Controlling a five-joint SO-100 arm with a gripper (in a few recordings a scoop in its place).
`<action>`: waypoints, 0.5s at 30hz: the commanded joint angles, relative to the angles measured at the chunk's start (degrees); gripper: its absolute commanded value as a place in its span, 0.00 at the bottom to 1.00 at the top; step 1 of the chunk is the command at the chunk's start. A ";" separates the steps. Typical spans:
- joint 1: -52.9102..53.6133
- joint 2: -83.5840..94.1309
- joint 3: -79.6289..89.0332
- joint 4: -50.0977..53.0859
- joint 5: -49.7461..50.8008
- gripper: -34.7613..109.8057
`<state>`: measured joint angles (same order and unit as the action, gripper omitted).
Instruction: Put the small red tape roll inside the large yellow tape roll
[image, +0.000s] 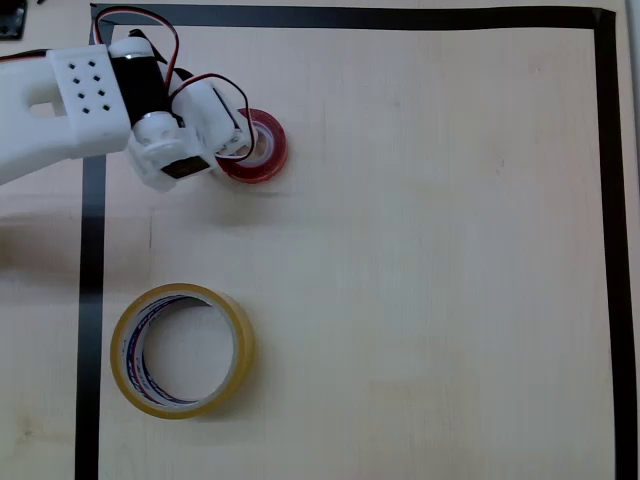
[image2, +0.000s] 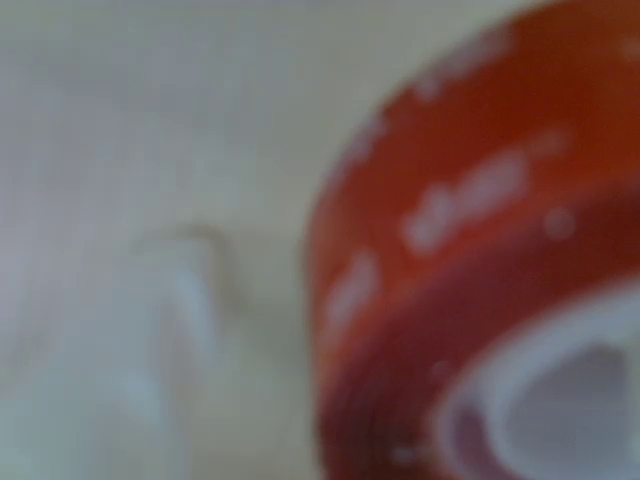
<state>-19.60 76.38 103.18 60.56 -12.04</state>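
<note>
Right up close in my wrist view, the small red tape roll (image2: 470, 250) looks big and blurry, with white marks on its side and a white middle. From above, my gripper (image: 243, 140) sits right over the left part of that roll on the table (image: 420, 260). I cannot tell if my fingers are wide or pinched. Farther off, well apart, the large yellow tape roll (image: 181, 350) lies flat near the black tape line (image: 92, 300).
</note>
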 joint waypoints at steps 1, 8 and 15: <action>-0.88 0.00 -1.05 1.41 0.26 0.35; -0.62 -2.02 -3.34 3.78 0.35 0.24; 1.05 2.55 -3.69 5.71 -0.88 0.24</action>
<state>-19.51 74.62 100.11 63.54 -11.87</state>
